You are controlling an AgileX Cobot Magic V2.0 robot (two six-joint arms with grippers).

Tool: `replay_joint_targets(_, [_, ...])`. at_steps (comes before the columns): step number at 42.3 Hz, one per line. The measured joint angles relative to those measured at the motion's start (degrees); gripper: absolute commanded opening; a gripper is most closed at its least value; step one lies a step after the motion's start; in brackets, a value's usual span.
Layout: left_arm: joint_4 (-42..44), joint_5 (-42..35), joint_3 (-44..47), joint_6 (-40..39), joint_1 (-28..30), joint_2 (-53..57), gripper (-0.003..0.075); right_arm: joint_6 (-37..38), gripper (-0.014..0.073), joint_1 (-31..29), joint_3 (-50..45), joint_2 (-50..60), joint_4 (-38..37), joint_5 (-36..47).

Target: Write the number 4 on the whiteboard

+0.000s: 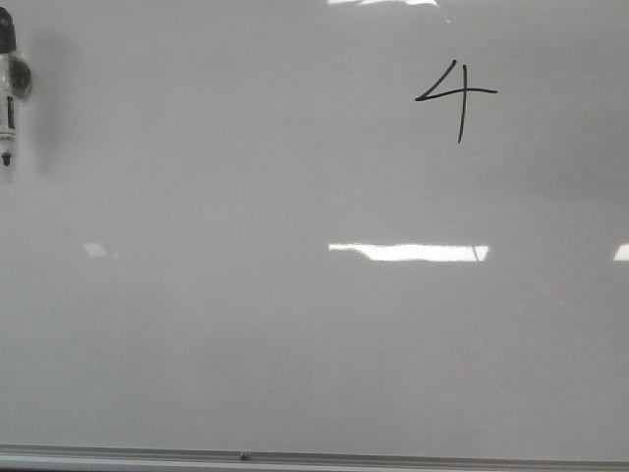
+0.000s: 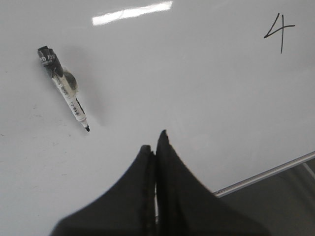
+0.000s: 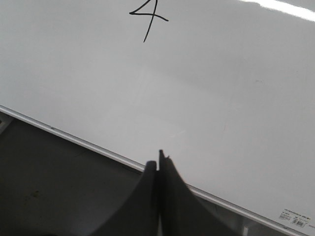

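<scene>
The whiteboard (image 1: pixel 246 344) fills the front view, with its silver frame along the near edge. A small black number 4 (image 1: pixel 457 96) is drawn at the upper right; it also shows in the left wrist view (image 2: pixel 279 32) and the right wrist view (image 3: pixel 148 18). A marker (image 1: pixel 8 88) lies on the board at the far left, tip uncapped; it also shows in the left wrist view (image 2: pixel 64 87). My left gripper (image 2: pixel 154 142) is shut and empty, above the board, apart from the marker. My right gripper (image 3: pixel 157 160) is shut and empty over the board's frame edge. Neither gripper shows in the front view.
The board's silver frame (image 2: pixel 266 174) runs beside the left gripper, and the frame (image 3: pixel 74 140) crosses under the right gripper, with a dark surface beyond it. Bright light reflections (image 1: pixel 408 252) lie on the board. A small label (image 3: pixel 295 219) sits at a board corner.
</scene>
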State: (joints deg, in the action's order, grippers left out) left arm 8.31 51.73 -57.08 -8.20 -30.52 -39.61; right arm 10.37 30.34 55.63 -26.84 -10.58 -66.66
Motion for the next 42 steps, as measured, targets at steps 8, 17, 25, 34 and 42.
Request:
replay_joint_targets(8, [-0.63, -4.48, 5.94, 5.01, 8.17, 4.72, -0.002, 0.0, -0.0069, 0.0, 0.0, 0.0, 0.0, 0.0])
replay_joint_targets(17, [-15.69, -20.4, 23.35, 23.03, 22.29, 17.64, -0.002, 0.09, -0.0069, 0.0, 0.0, 0.09, 0.04, -0.02])
replay_joint_targets(25, [-16.18, -28.25, 36.23, 23.98, 27.37, 26.85, -0.002, 0.09, -0.0069, 0.0, 0.0, 0.09, 0.04, -0.02])
replay_joint_targets(34, [-16.18, -33.92, 46.08, 24.07, 28.62, 36.19, -0.002, 0.09, -0.0069, 0.0, 0.0, 0.09, 0.04, -0.12])
replay_joint_targets(42, [-13.27, -37.65, 51.14, 19.06, 28.62, 39.61, -0.002, 0.09, -0.0069, 0.0, 0.0, 0.09, 0.04, -0.12])
